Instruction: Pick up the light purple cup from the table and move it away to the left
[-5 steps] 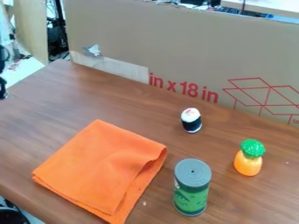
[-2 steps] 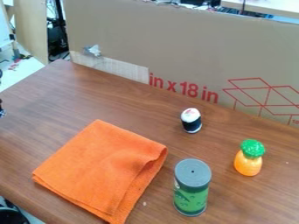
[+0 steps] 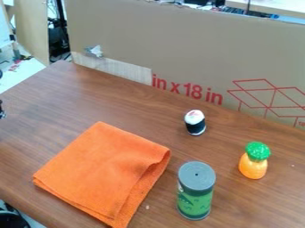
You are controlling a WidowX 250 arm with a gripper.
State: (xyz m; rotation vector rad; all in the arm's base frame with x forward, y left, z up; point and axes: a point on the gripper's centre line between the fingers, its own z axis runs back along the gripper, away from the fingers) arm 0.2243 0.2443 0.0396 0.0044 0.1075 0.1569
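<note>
Orange cloth lies folded on the brown table, nearest the gripper — dark sliver at left edge, can't tell if open or closed. Green can upright, right of cloth; black-and-white toy behind; toy pineapple farther right — all apart.

The folded towel is matt, slightly fuzzy cloth. The pineapple figure looks like smooth, glossy plastic.

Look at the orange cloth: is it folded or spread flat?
Folded: the orange fabric cloth shows stacked layers along its lower edge.
</note>
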